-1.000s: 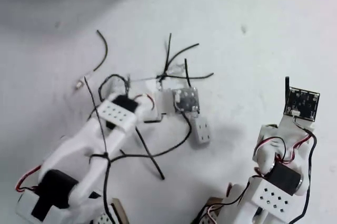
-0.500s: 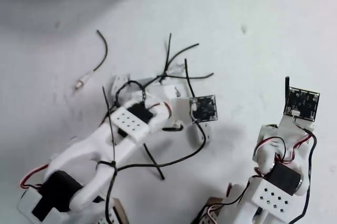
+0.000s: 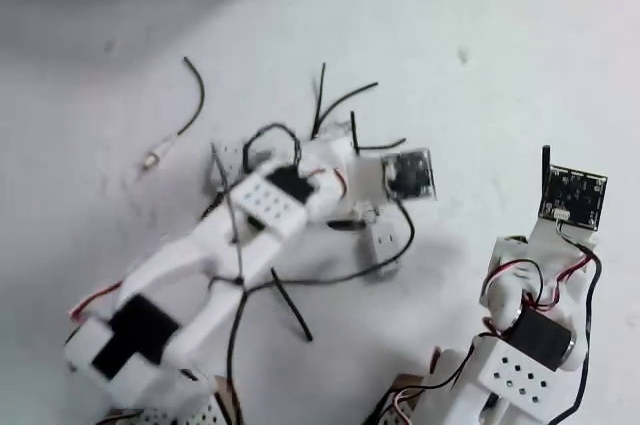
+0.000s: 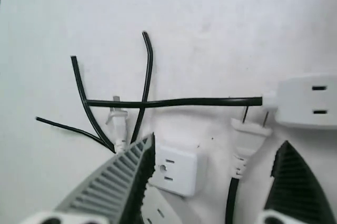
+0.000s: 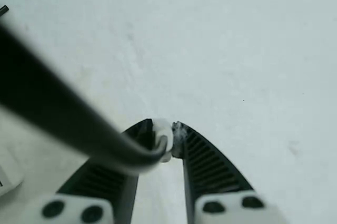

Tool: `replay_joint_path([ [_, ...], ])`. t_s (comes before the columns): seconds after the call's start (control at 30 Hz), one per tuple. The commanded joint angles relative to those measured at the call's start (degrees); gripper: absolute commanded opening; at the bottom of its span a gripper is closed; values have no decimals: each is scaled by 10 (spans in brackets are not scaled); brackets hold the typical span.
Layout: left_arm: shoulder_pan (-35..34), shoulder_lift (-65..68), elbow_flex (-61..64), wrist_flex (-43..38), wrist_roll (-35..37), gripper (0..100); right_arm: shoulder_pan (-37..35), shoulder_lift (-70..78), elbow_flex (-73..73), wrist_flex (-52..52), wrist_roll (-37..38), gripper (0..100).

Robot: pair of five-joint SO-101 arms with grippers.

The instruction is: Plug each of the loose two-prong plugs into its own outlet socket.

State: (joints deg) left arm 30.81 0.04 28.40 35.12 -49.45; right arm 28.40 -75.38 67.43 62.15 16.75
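Note:
My left gripper (image 4: 217,145) is open and hangs over the cluster of parts at the table's middle. Between its fingers lie a white cube socket (image 4: 176,168) and a white two-prong plug (image 4: 251,130) on a black cord, prongs bare. Just beyond the plug sits a white outlet block (image 4: 308,100), where a black cord (image 4: 174,103) ends at its side. A second white plug (image 4: 117,126) lies among crossed black cords. My right gripper (image 5: 168,129) is shut on a small white plug (image 5: 162,135) with a black cord, near the table's right side.
In the high view the left arm (image 3: 270,200) stretches from the front left to the centre. The right arm (image 3: 530,345) stands at the front right. A loose cord with a white plug (image 3: 155,157) lies at the left. A white socket block (image 3: 380,242) lies beside the black cords (image 3: 340,105).
The left arm has swung away from the front and to the right, across the sockets and cords. The right arm has kept still.

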Motion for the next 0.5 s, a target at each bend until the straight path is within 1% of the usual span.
replay_joint_path([
  [0.0,-35,80,-122,91,7,348,4,1,-2,-8,7,17],
  [0.1,-51,116,-156,113,6,347,4,2,-2,-8,7,17],
  [0.27,-73,144,-202,118,12,347,4,2,8,-8,7,17],
  [0.37,-82,164,-252,153,43,347,4,2,11,-8,7,17],
  [0.47,-87,196,-322,201,57,347,4,2,11,-8,7,17],
])
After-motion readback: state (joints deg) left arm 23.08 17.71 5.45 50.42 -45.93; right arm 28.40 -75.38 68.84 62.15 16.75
